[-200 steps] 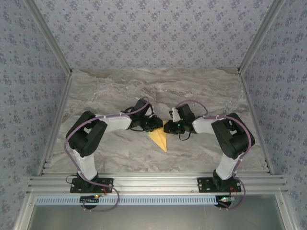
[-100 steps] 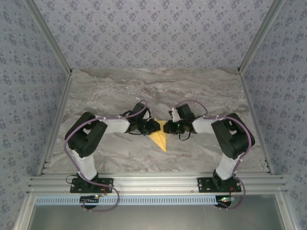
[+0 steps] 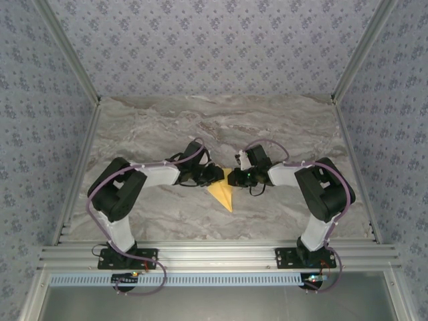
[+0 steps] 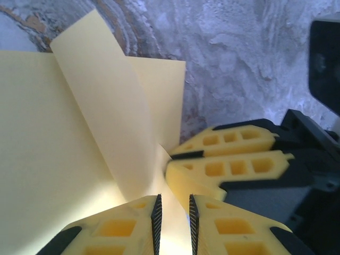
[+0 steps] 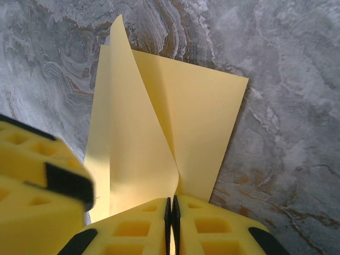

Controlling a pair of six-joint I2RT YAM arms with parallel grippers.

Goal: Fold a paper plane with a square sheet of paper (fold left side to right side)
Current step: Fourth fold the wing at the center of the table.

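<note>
Wing fold in hand. Right gripper (image 5: 171, 202) clamps the paper plane (image 5: 202, 117) flap between its jaws. Left gripper (image 4: 173, 201) jaws barely parted, hold unclear. Next: flatten crease.

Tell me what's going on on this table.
Two robot arms meet over a folded yellow paper in the middle of the marble table. From above, the paper is a triangle pointing toward the arm bases. The right gripper is shut on an edge of it, where a lifted flap curls up off the layer below. The left gripper sits close beside it at the same spot, jaws a narrow gap apart rather than clamped. The fold is mid-way, not pressed flat.
</note>
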